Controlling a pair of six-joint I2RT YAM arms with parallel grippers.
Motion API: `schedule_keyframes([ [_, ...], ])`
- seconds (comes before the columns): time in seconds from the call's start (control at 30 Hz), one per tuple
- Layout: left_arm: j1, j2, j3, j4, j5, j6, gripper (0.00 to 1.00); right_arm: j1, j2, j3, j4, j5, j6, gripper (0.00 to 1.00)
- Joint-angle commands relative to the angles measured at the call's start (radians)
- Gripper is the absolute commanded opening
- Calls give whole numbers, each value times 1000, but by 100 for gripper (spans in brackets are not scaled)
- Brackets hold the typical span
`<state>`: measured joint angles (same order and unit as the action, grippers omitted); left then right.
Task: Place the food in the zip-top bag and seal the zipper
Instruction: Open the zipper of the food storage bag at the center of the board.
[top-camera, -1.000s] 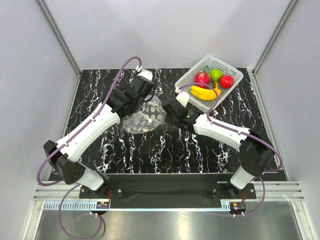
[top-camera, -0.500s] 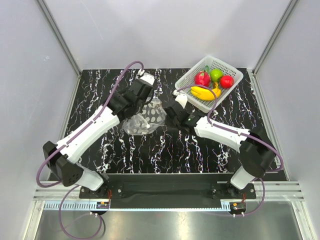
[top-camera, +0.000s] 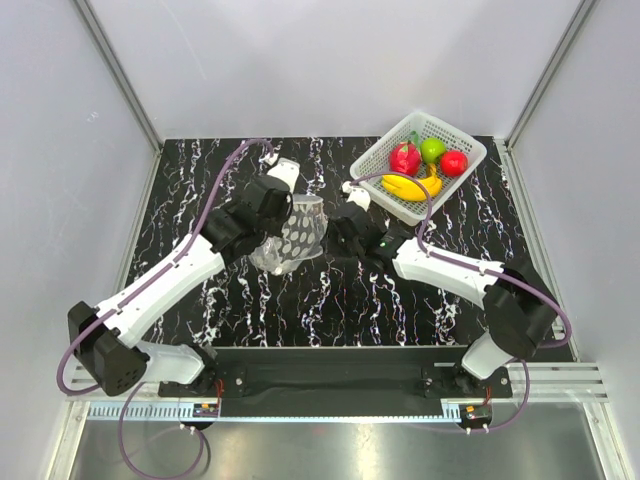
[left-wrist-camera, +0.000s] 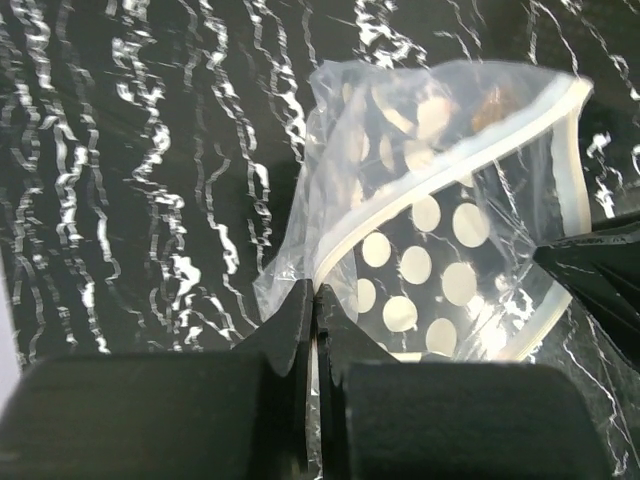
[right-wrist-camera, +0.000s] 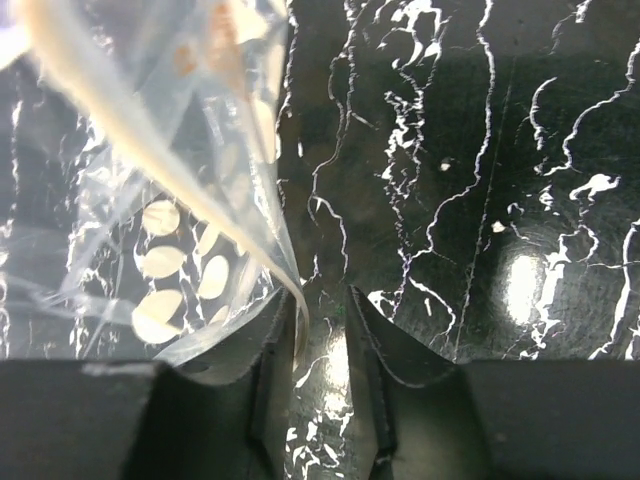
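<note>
My left hand (left-wrist-camera: 313, 300) pinches the zip-top bag (left-wrist-camera: 430, 270), propping its mouth | my right hand (right-wrist-camera: 320, 335) ajar, bag seemingly loose.

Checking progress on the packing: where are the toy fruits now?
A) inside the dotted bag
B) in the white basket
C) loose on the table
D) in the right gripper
B: the banana bunch, green fruit, red round fruit and green-topped red fruit all lie in the white basket.

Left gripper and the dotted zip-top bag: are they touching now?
Touching. In the left wrist view the left gripper is shut on the zip-top bag, pinching its clear edge between the fingers.
</note>
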<state>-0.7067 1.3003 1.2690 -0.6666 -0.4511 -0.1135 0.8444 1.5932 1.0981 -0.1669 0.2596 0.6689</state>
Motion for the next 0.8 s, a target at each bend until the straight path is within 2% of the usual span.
schedule_keyframes([
  [0.0, 4, -18, -13, 93, 74, -23, 0, 4, -53, -18, 87, -42, -43, 35],
  [0.13, 3, 34, -2, 75, 78, -48, 0, 4, -44, -12, 101, -66, -54, 39],
  [0.43, 4, 82, 21, 61, 80, -81, 0, 4, -4, 19, 84, -37, -39, 40],
  [0.5, 3, 124, 52, 23, 65, -104, 0, 2, -6, 20, 76, -22, -41, 41],
  [0.63, 4, 215, 212, -85, 37, -140, 0, -31, -64, 16, 61, -46, -66, 42],
  [0.77, 6, 228, 231, -87, 42, -173, 0, -114, -142, 17, -6, -80, -97, 42],
])
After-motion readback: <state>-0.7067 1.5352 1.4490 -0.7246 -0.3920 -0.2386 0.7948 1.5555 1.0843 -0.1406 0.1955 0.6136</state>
